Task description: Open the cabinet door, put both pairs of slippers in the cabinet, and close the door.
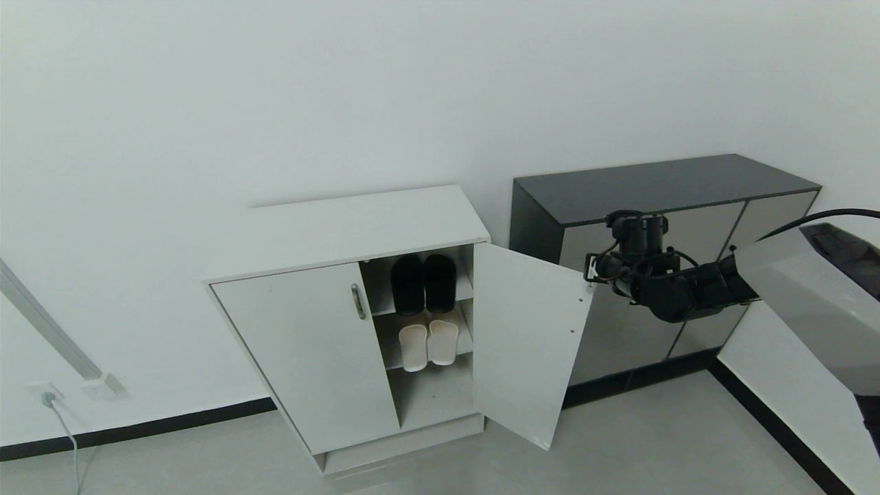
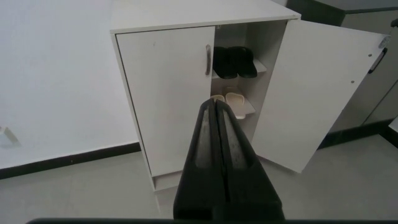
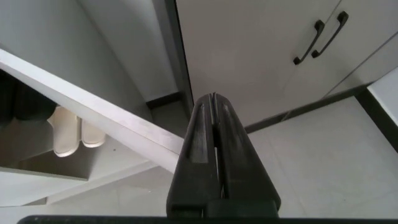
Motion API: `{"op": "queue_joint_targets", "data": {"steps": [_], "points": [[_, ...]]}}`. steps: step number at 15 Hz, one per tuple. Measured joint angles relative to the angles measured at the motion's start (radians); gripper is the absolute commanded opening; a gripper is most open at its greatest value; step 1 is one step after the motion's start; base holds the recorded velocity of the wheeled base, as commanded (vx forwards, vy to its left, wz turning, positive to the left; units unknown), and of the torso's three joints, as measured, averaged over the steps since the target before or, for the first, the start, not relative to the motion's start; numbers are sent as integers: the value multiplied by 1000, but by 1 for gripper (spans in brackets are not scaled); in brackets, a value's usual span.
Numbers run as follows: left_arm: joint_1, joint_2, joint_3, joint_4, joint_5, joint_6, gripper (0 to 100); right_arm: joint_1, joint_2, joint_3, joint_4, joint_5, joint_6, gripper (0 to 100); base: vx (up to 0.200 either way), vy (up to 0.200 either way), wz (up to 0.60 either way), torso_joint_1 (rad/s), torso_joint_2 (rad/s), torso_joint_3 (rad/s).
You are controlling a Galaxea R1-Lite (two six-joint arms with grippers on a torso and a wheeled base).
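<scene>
- Cabinet: the left door is shut. The right door stands wide open, with its free edge swung toward the dark cabinet beside it.
- Black slippers: the pair is on the upper shelf. White slippers: the pair is on the shelf below, with the heels near the shelf's front edge.
- My right gripper: its fingers are pressed together and hold nothing. It sits just beside the door's free edge, between the door and the dark cabinet's front.
- My left gripper: it is likewise closed on nothing, and is held back from the cabinet, facing it.
- Remaining step, as I judge it: closing the door.
- Risk: closed fingers on a thin edge could slide off, or could scrape the dark cabinet.
- Risk: the door may catch a protruding white heel and stop short.
- Room: the floor before the door's swing lies open, while the space behind the door is tight.
</scene>
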Motion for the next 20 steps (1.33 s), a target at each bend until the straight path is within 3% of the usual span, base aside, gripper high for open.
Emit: {"op": "queue_joint_targets", "data": {"steps": [20], "points": [[0, 0, 0, 0, -1, 0, 0, 42, 1, 66, 21, -1, -1, 0, 0, 0, 0, 0, 0, 0]]}}
